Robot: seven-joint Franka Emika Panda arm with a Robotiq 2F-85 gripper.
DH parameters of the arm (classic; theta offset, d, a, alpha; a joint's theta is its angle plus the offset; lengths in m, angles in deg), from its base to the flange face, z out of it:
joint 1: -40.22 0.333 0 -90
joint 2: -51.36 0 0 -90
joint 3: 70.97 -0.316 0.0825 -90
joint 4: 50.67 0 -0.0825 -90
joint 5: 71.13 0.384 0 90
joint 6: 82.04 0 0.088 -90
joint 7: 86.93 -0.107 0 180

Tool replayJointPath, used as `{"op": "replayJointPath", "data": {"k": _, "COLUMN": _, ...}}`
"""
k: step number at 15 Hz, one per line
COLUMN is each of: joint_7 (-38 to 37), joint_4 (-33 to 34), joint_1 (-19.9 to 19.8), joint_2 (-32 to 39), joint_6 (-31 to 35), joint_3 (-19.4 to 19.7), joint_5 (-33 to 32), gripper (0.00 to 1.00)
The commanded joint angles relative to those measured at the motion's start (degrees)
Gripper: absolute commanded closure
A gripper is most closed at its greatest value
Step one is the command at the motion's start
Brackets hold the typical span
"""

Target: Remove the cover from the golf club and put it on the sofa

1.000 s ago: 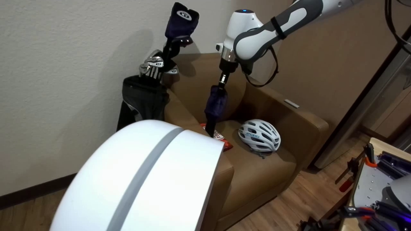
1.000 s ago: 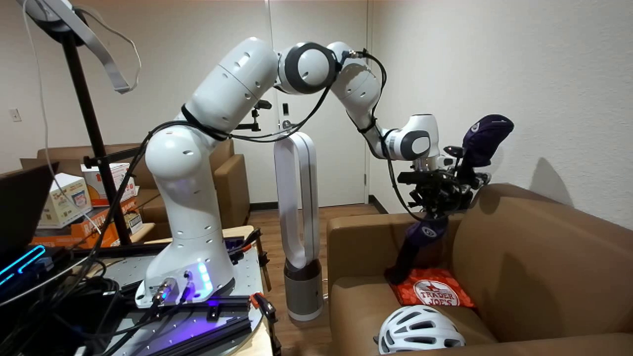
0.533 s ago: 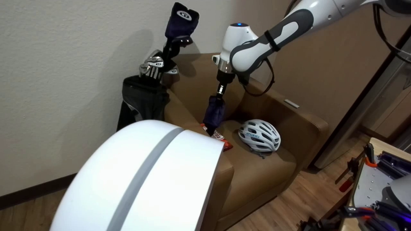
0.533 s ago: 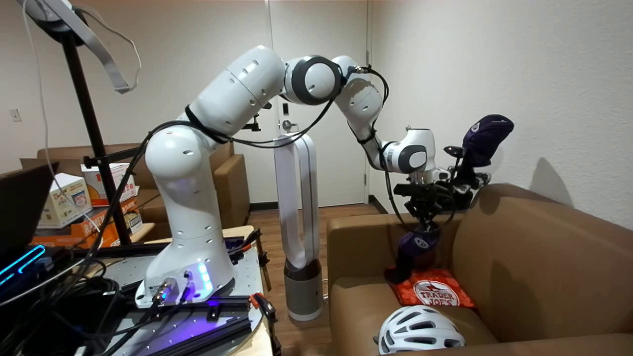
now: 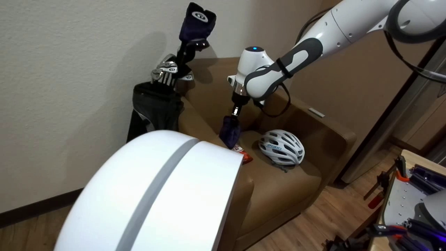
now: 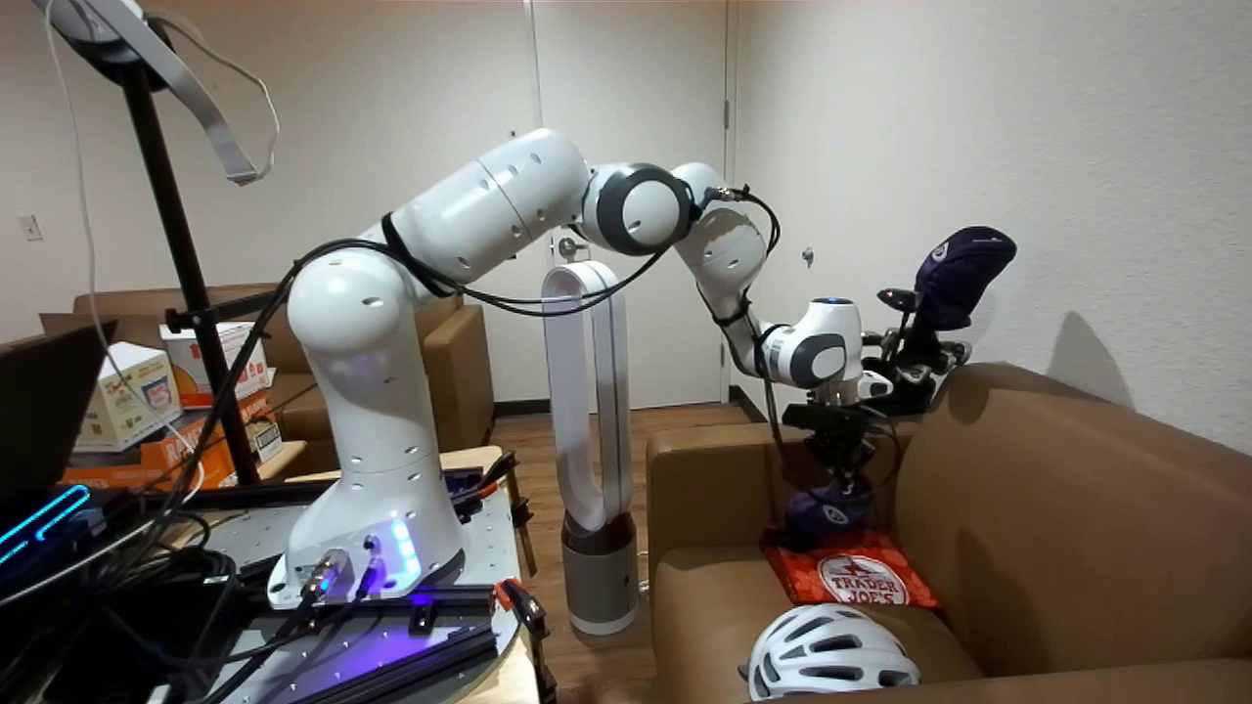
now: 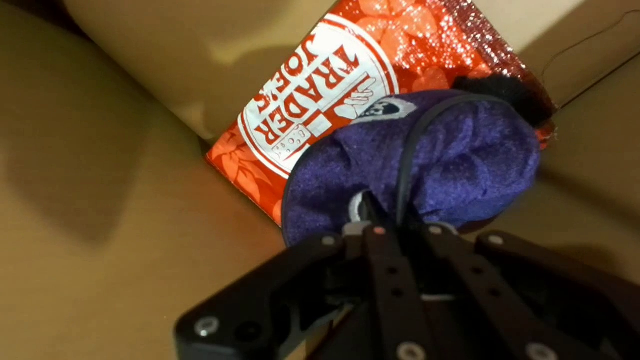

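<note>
The dark navy cover [image 5: 229, 134] hangs from my gripper [image 5: 234, 116] low over the sofa seat. The cover also shows in an exterior view [image 6: 817, 515] and, purple in the light, in the wrist view [image 7: 465, 155]. My gripper [image 7: 392, 212] is shut on the cover's upper end, pinching the fabric near its dark piping. The cover's black tail is mostly hidden beneath it and appears to lie on a red bag. The sofa [image 5: 278, 195] is a tan-brown armchair, also in an exterior view [image 6: 1066, 508]. The golf clubs [image 5: 169, 66] stand in their bag beside the sofa.
The red bag [image 6: 866, 569] lies on the seat under the cover. A white helmet [image 5: 281, 147] sits beside it. A shorter emblem cover [image 5: 197, 26] tops a club in the black golf bag [image 5: 156, 101]. A white domed object [image 5: 150, 198] stands before the sofa arm.
My gripper has moved down with the cover still held. The cover's lower part has come down onto the red bag, and its tail has folded under. The helmet and golf bag have not moved.
</note>
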Motion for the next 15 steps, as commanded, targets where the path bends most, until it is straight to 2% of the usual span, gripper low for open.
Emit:
{"op": "replayJointPath", "data": {"k": 1, "joint_7": -1.2, "joint_4": 5.1, "joint_1": 0.6, "joint_2": 5.0, "joint_6": 0.3, "joint_3": 0.8, "joint_5": -0.5, "gripper": 0.93}}
{"op": "replayJointPath", "data": {"k": 8, "joint_7": 0.6, "joint_4": 12.1, "joint_1": -0.1, "joint_2": 12.0, "joint_6": -1.3, "joint_3": -1.4, "joint_5": 0.6, "gripper": 0.93}}
{"op": "replayJointPath", "data": {"k": 9, "joint_7": 0.6, "joint_4": 12.8, "joint_1": 0.0, "joint_2": 12.3, "joint_6": -1.3, "joint_3": -1.6, "joint_5": 0.7, "gripper": 0.69}}
{"op": "replayJointPath", "data": {"k": 11, "joint_7": 0.5, "joint_4": 13.9, "joint_1": 0.0, "joint_2": 12.5, "joint_6": -0.9, "joint_3": -1.8, "joint_5": 0.7, "gripper": 0.63}}
{"op": "replayJointPath", "data": {"k": 15, "joint_7": 0.5, "joint_4": 13.8, "joint_1": -0.3, "joint_2": 10.4, "joint_6": -1.4, "joint_3": -2.1, "joint_5": 0.9, "gripper": 0.37}}
